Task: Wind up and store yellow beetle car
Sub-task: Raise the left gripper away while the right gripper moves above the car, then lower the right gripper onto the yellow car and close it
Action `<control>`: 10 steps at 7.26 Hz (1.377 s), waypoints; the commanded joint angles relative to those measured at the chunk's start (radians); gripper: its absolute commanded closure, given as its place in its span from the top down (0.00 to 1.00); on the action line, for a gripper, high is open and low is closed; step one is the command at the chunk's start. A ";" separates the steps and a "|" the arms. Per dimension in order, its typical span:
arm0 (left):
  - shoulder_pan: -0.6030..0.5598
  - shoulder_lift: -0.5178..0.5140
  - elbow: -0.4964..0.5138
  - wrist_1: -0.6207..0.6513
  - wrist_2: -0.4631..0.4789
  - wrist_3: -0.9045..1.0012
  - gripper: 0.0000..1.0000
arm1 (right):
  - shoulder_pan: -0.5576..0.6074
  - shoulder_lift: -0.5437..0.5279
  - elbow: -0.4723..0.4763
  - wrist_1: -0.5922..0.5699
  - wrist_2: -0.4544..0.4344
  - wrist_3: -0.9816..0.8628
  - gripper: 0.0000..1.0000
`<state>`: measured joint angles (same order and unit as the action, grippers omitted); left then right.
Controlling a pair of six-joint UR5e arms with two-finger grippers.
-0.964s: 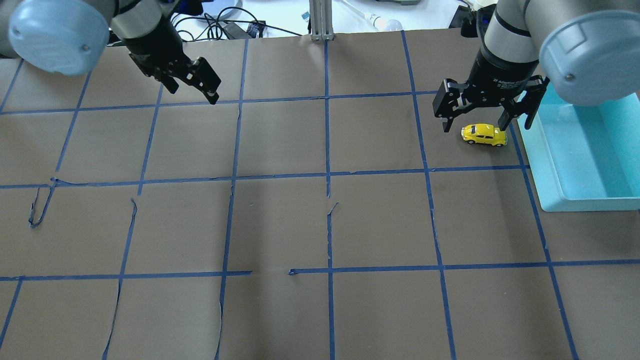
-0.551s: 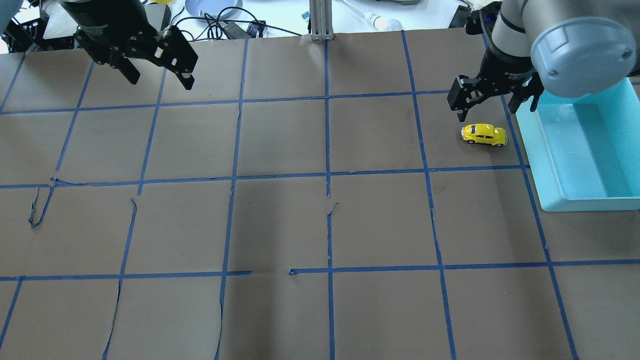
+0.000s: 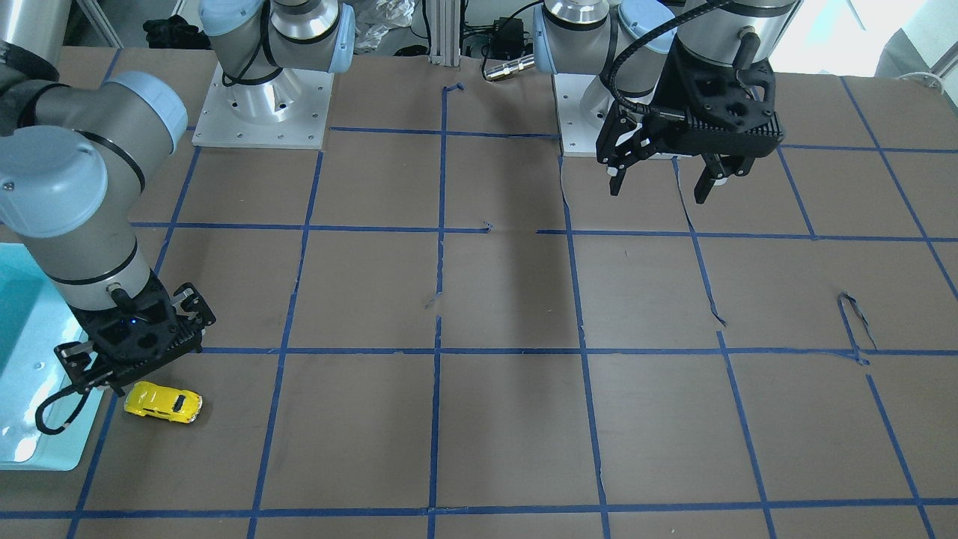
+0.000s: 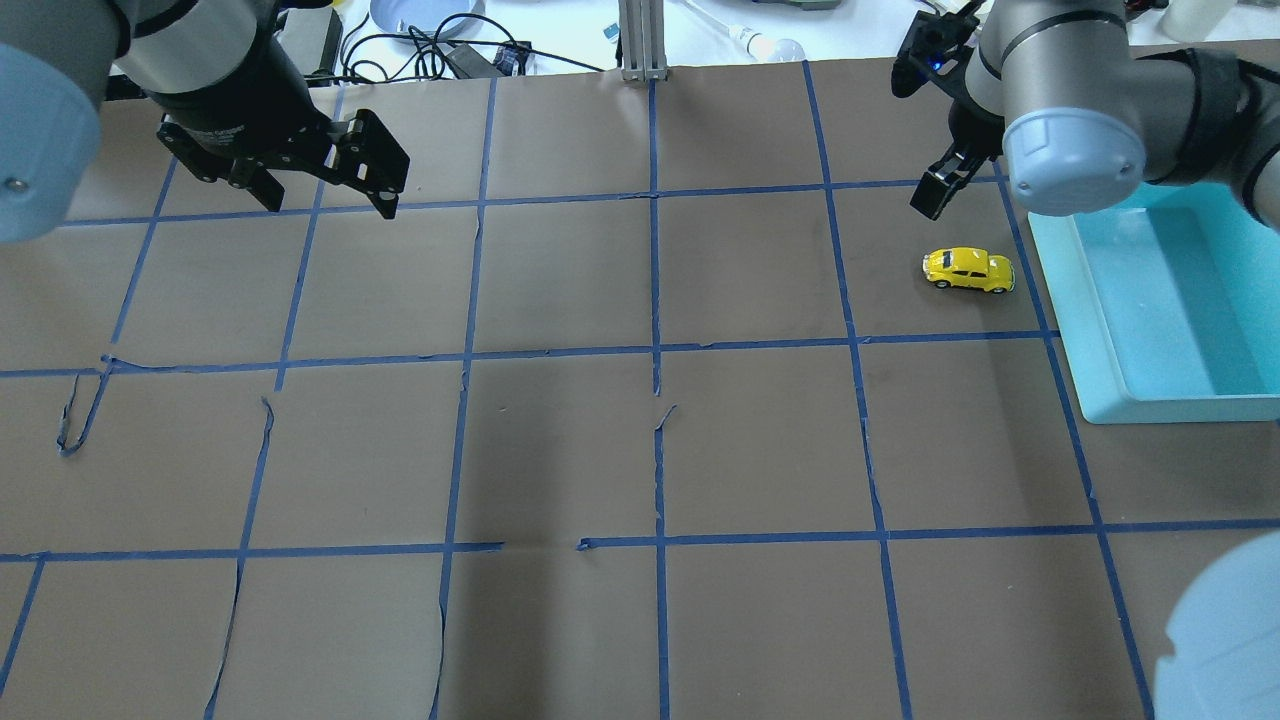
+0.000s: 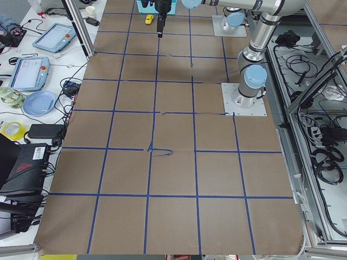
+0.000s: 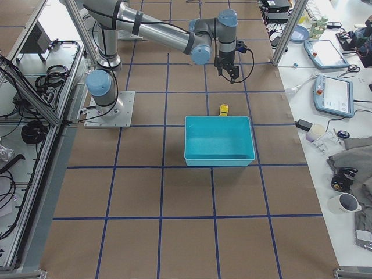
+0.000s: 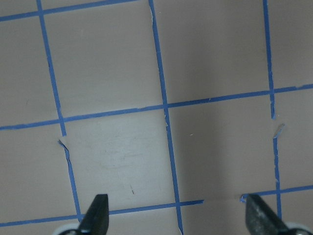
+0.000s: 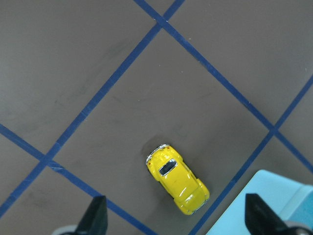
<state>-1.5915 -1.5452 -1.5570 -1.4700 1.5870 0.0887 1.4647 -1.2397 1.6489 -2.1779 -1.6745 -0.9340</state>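
The yellow beetle car (image 4: 968,270) stands on its wheels on the brown table, just left of the teal bin (image 4: 1100,330). It also shows in the front view (image 3: 162,402) and in the right wrist view (image 8: 177,186). My right gripper (image 3: 131,352) hangs above and beyond the car, apart from it. It is open and empty, with its fingers (image 8: 98,218) wide apart. In the overhead view only one of its fingers (image 4: 935,192) shows past the arm. My left gripper (image 4: 325,200) is open and empty at the far left, also seen in the front view (image 3: 658,191).
The teal bin (image 3: 22,449) holds nothing that I can see. Blue tape lines grid the table, with peeled strips (image 4: 75,420) at the left. An aluminium post (image 4: 640,40), cables (image 4: 440,50) and a light bulb (image 4: 785,48) lie past the far edge.
My right gripper has come down and pulled back toward the far edge, turning as it went. The left gripper has shifted left. The car has not moved.
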 commanded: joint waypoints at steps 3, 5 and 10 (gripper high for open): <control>0.005 0.020 -0.022 -0.001 0.001 0.014 1.00 | -0.136 0.124 0.005 -0.056 0.108 -0.323 1.00; 0.005 0.017 -0.017 -0.001 0.004 0.016 1.00 | -0.139 0.164 0.005 -0.056 0.108 -0.327 1.00; 0.016 0.010 -0.022 -0.009 0.008 0.016 1.00 | -0.139 0.200 0.032 -0.020 0.108 -0.322 1.00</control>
<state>-1.5773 -1.5323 -1.5796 -1.4779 1.5941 0.1043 1.3254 -1.0421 1.6664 -2.2076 -1.5661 -1.2587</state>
